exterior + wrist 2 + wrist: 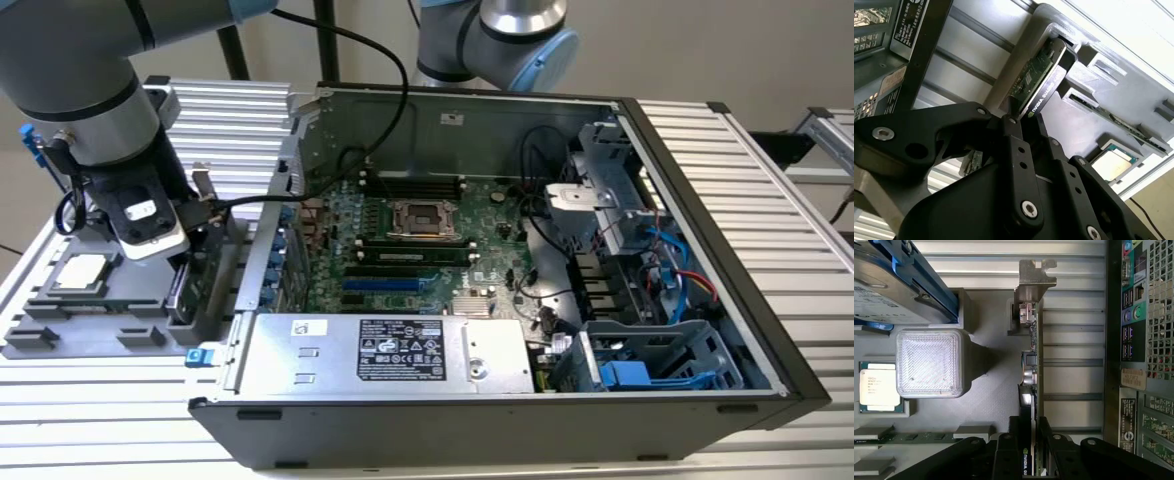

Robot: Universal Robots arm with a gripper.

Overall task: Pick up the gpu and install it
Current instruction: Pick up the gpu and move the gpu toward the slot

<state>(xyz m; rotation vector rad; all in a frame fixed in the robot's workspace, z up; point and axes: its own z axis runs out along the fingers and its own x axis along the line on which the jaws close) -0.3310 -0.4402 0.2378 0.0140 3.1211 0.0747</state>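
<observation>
So, thin gpu (1033,365), green pcb (1030,77), blk shroud (1051,82), silver bracket (1036,277), tool (1032,436) gripping it.

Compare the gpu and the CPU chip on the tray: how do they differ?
Pose: the gpu stands on edge in the gray tray; the CPU chip lies flat in a recess. Shape: the gpu is a long thin card with a silver end bracket; the CPU chip is a small square. State: the gripper is shut on the gpu; nothing touches the CPU chip. Both sit in the same tray.
</observation>
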